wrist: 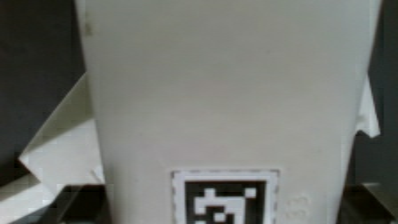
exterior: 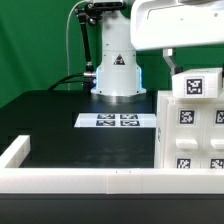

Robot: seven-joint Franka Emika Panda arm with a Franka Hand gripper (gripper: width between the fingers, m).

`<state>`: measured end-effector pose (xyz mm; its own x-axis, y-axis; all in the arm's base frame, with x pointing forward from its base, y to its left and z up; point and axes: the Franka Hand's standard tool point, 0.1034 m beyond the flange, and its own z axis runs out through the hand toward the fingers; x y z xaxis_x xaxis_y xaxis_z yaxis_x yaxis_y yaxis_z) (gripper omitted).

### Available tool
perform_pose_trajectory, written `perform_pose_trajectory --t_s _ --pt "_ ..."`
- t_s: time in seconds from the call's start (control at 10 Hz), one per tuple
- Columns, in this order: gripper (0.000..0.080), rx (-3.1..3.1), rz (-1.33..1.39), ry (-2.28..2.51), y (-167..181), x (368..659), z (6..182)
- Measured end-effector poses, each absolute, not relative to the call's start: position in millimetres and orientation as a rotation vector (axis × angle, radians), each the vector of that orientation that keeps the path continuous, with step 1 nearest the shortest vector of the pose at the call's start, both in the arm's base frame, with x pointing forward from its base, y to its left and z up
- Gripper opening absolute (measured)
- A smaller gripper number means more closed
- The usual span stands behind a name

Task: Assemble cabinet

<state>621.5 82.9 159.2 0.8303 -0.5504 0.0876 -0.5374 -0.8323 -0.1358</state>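
The cabinet (exterior: 190, 135), a large white box with black-and-white tags, stands at the exterior view's right, by the front rail. A separate tagged white block is held over its top. My gripper (exterior: 178, 64) comes down from the white hand at the upper right onto that block. One dark finger (exterior: 172, 58) shows at its left edge. In the wrist view the white block with a tag (wrist: 231, 200) fills the space between the jaws and hides my fingertips. The jaws appear closed on it.
The marker board (exterior: 118, 121) lies flat on the black table in front of the robot base (exterior: 116, 75). A long white border rail (exterior: 80, 180) runs along the front edge and turns up at the exterior view's left (exterior: 14, 152).
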Motion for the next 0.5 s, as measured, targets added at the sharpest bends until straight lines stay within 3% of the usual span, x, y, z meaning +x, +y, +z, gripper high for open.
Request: perform_pose_trajectory --t_s 0.5 --pt "0.0554 -2.436 -0.156 1.717 82.4 614.8 158.1"
